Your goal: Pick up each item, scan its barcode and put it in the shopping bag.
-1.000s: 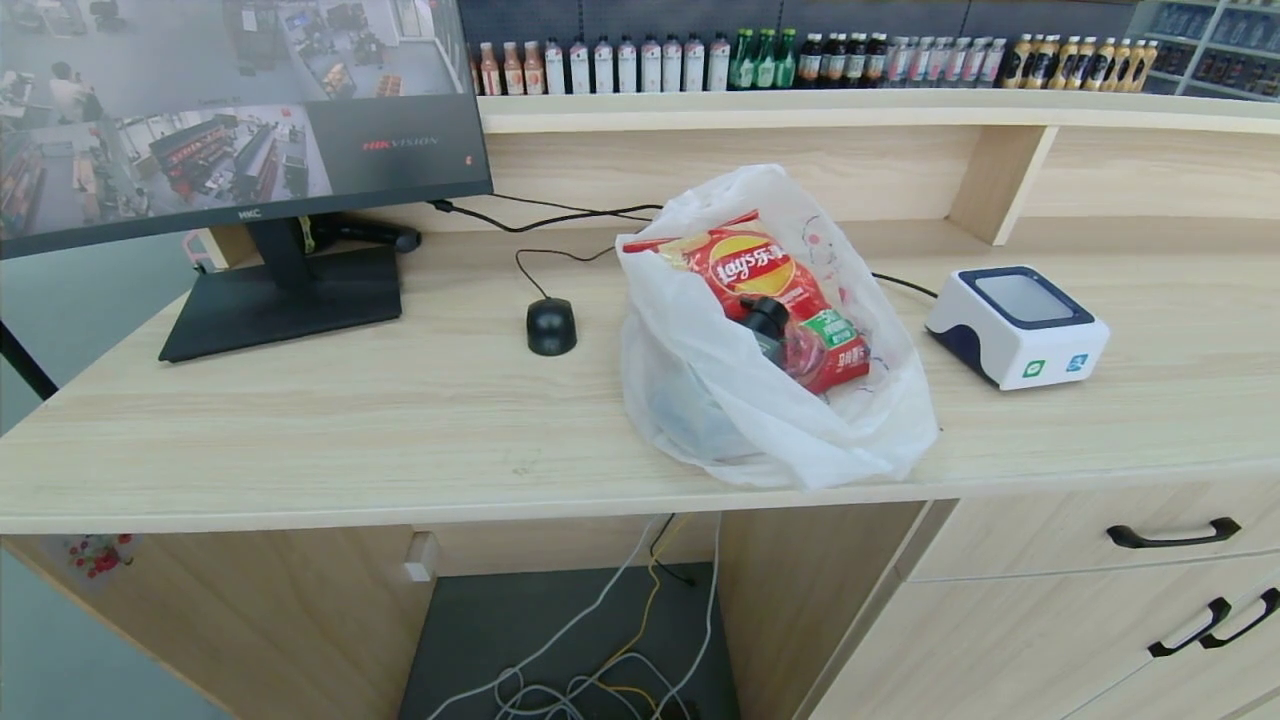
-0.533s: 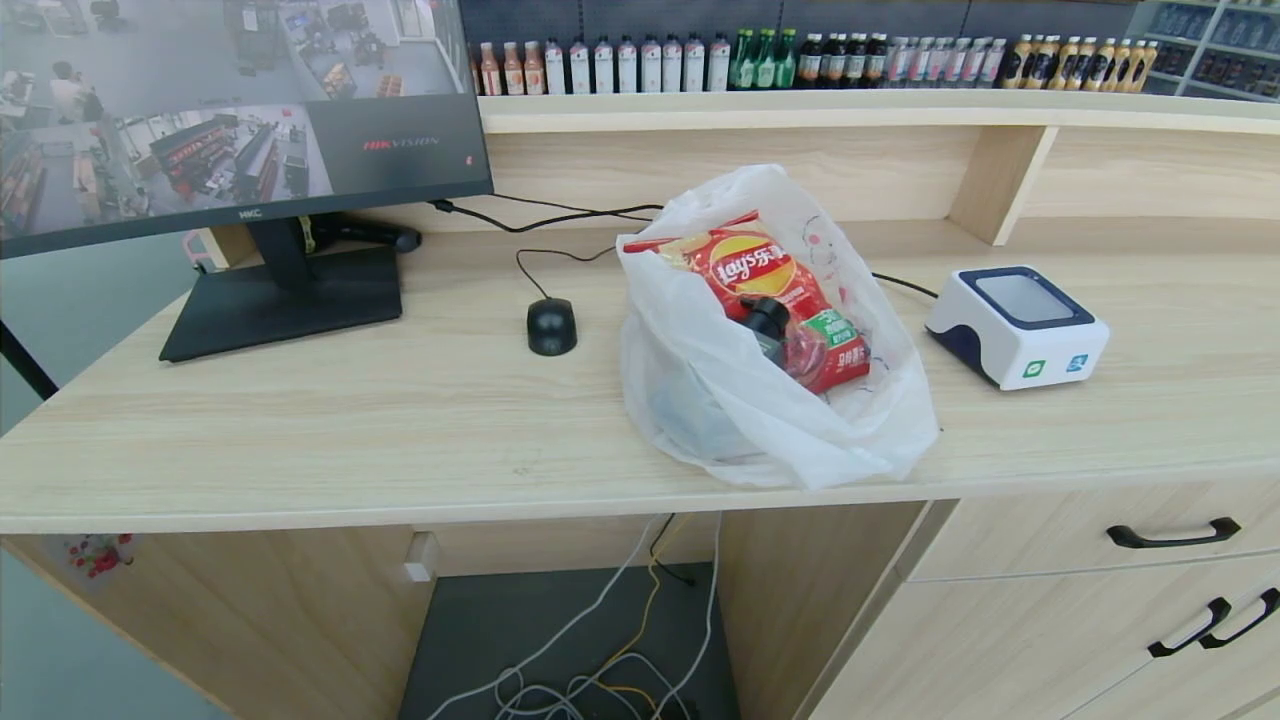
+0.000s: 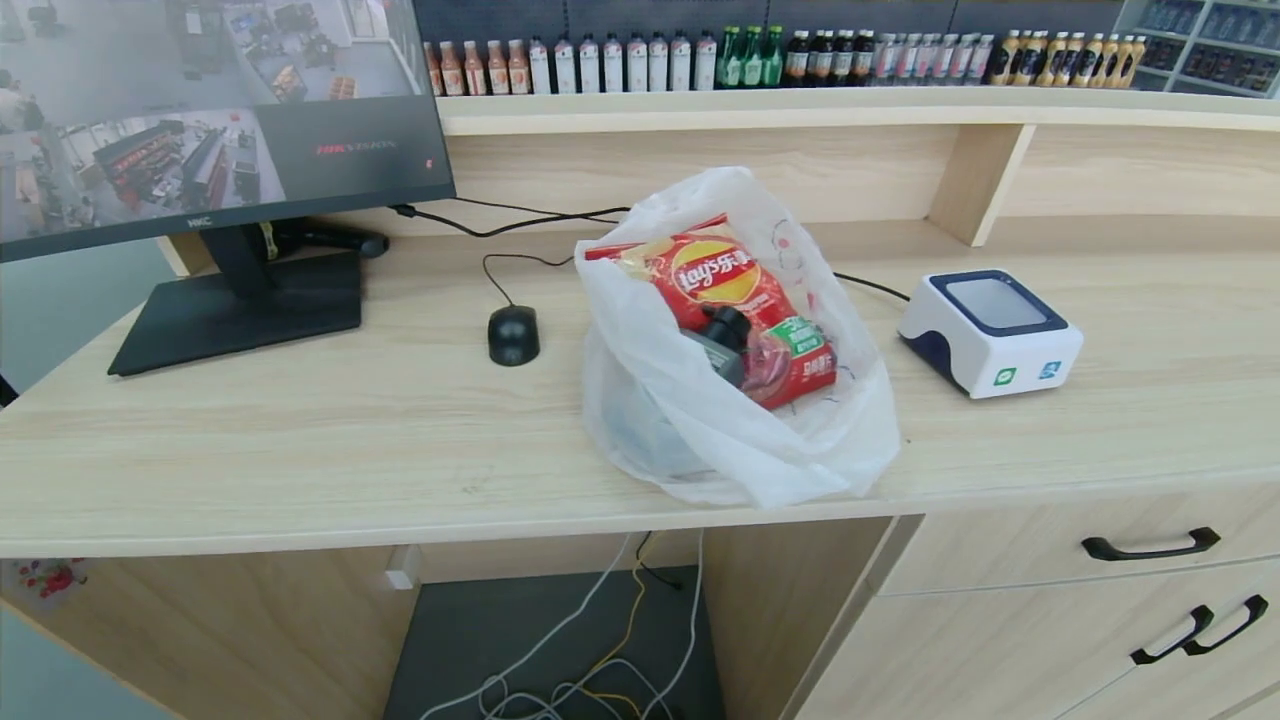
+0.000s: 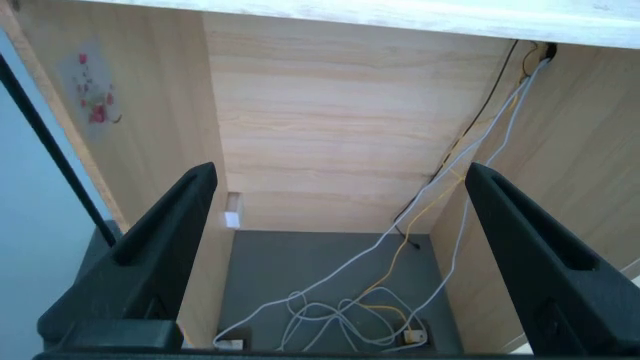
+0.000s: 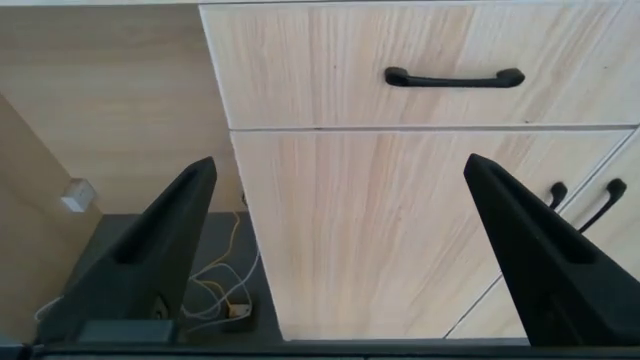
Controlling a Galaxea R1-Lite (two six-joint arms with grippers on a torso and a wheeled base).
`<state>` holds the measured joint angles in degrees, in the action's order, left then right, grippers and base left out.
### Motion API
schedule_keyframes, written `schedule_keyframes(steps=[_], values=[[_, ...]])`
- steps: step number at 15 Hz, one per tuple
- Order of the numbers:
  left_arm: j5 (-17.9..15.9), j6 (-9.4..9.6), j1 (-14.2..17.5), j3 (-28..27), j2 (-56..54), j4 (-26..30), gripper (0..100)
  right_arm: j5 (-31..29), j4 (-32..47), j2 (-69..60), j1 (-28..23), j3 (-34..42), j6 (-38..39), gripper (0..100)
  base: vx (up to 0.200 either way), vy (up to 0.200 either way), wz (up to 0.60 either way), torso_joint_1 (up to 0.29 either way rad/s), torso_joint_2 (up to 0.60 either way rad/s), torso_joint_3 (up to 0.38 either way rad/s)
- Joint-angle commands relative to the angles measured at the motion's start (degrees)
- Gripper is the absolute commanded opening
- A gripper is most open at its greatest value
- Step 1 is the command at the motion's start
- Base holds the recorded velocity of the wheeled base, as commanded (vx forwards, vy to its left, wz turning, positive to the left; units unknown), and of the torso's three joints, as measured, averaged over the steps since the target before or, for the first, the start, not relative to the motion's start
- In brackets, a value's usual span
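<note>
A white, thin plastic shopping bag [image 3: 735, 450] stands open on the pale wooden surface [image 3: 300, 430], near its front edge. Inside the bag a red, shiny crisp packet [image 3: 735, 290] leans upright against the far side. A dark-capped bottle [image 3: 722, 338] rests against the packet's front, touching it.

Right of the bag, apart from it, sits a white box-shaped barcode scanner [image 3: 985, 335] with a navy top frame. Left of the bag lies a black computer mouse [image 3: 513, 335], and farther left stands a black flat monitor [image 3: 215, 120] on a square foot. Behind the bag, on a raised shelf [image 3: 850, 100], is a row of drink bottles [image 3: 780, 58]. Below the bag, loose white and yellow cables [image 3: 600, 670] trail on the dark floor.

The left gripper [image 4: 340, 175] is lower than the bag and faces those cables, its black jaws spread wide with nothing between them. The right gripper [image 5: 340, 165] is down to the bag's right, before a wooden drawer front [image 5: 330, 60] with a black bar handle [image 5: 455, 77]. Its jaws are likewise spread and empty.
</note>
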<state>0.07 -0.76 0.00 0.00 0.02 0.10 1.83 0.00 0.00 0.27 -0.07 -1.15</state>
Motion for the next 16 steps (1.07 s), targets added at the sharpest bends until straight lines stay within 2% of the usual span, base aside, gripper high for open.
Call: schedule_keyframes(steps=[1, 16], values=[[0.0, -0.04, 0.0, 0.0, 0.0, 0.0, 100, 0.0, -0.1, 0.1, 0.0, 0.0, 0.0, 100, 0.000, -0.200, 0.00, 0.002, 0.00, 0.002], [0.0, -0.12, 0.0, 0.0, 0.0, 0.0, 100, -0.1, 0.0, 0.1, 0.0, 0.0, -0.7, 100, 0.000, -0.200, 0.00, 0.002, 0.00, 0.003]])
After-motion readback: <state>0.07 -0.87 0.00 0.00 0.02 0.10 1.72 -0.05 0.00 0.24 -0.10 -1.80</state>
